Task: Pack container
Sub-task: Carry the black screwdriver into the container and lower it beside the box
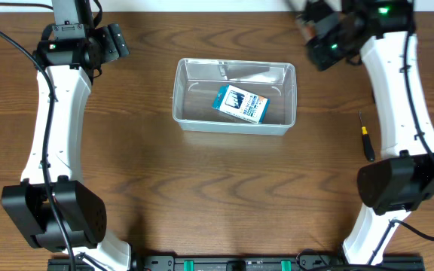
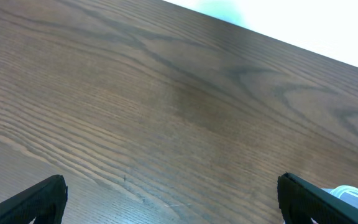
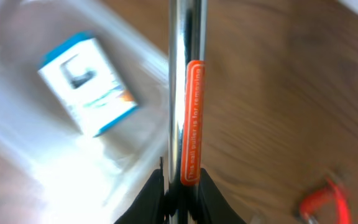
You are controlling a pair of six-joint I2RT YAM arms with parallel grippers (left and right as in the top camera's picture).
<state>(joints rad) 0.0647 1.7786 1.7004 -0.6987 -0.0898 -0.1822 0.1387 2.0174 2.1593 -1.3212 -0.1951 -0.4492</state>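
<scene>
half of your right wrist view is smeared with blur, and a red thing (image 3: 319, 198) at its lower edge can't be made out. your right gripper (image 3: 180, 191) is clamped on a chrome rod (image 3: 184, 74) with an orange nail-puller label, near the container (image 1: 232, 126). that clear, rimmed tub sits mid-table and holds a blue-and-white box (image 1: 240, 105). your left gripper (image 2: 173, 199) gapes wide above the woodgrain table (image 2: 166, 93), holding nothing.

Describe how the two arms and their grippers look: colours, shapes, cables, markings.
Both arms match. The left arm and right arm have smooth, curved white links joined by bulky, rounded black joint housings, with thin black cables trailing alongside. A small green light glows near the right arm's wrist. The left gripper and right gripper have matte black, tapered fingers.
</scene>
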